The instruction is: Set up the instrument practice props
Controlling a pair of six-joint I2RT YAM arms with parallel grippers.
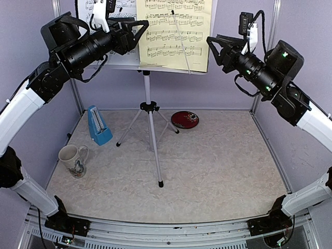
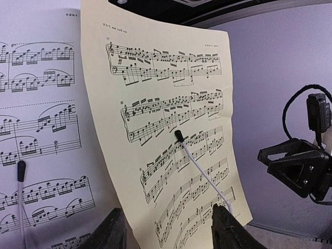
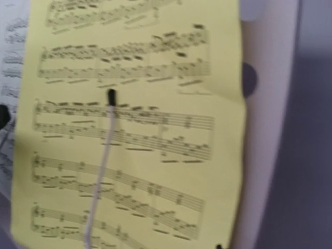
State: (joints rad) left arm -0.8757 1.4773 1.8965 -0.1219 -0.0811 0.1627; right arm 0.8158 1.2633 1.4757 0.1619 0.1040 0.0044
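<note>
Black fingertips (image 2: 225,223) of the left pincer (image 2: 168,228) stand apart with nothing clamped between them. Just beyond them hangs the yellow music sheet (image 2: 171,104), pinned by a thin wire page holder (image 2: 199,168); the white music sheet (image 2: 41,104) sits further to that pincer's left. Facing it from the far side of the yellow page, the right pincer (image 1: 215,49) grips nothing, its jaws partly open. The risk, as I judge it: the yellow page bows outward, so a fingertip brushing its lower edge could drag it from under the wire, and a harder push up there could topple the music stand (image 1: 148,91) on its slim tripod. Well below both pincers, the blue metronome (image 1: 98,124), a patterned mug (image 1: 72,158) and a red plate (image 1: 184,120) rest on a pale mottled tabletop (image 1: 218,161), enclosed by lilac walls (image 1: 218,88)
</note>
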